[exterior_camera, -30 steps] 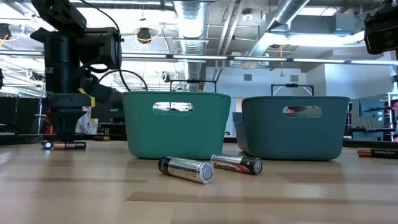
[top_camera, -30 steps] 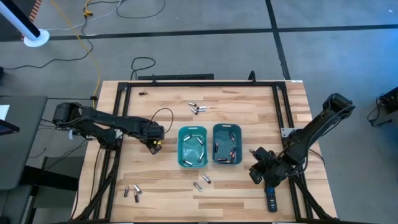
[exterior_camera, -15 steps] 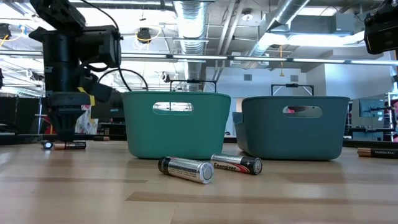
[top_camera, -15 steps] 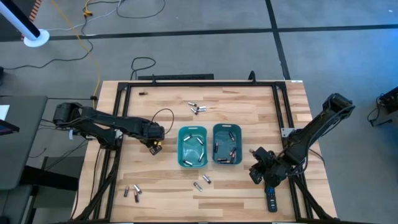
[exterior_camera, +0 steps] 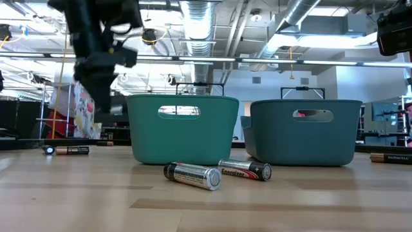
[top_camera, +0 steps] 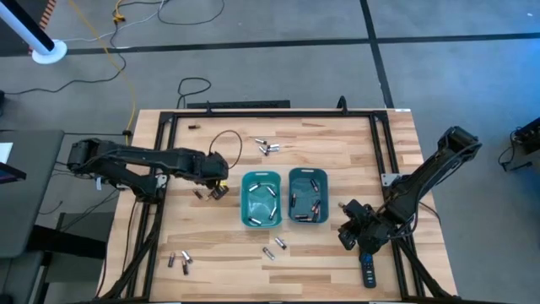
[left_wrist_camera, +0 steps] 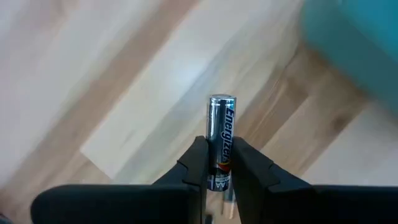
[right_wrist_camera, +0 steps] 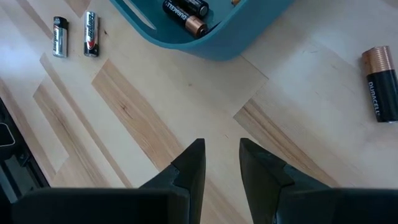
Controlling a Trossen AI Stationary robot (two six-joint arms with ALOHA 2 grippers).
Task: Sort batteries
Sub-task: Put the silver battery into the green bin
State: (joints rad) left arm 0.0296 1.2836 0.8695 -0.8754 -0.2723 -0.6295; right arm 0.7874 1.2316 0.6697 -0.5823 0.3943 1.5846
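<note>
We counted two teal bins, one (top_camera: 261,199) beside the other (top_camera: 308,196). Loose batteries on the surface (top_camera: 337,143) came as roughly three (top_camera: 267,148), two (top_camera: 274,247) and about three (top_camera: 178,260). One battery (left_wrist_camera: 222,124) sat in the left end effector (left_wrist_camera: 217,152). There was one remote control (top_camera: 368,272).

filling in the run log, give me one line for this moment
left pincer: shut on silver Energizer battery, lifted beside left teal bin | right pincer: open, waiting over bare table by right teal bin
</note>
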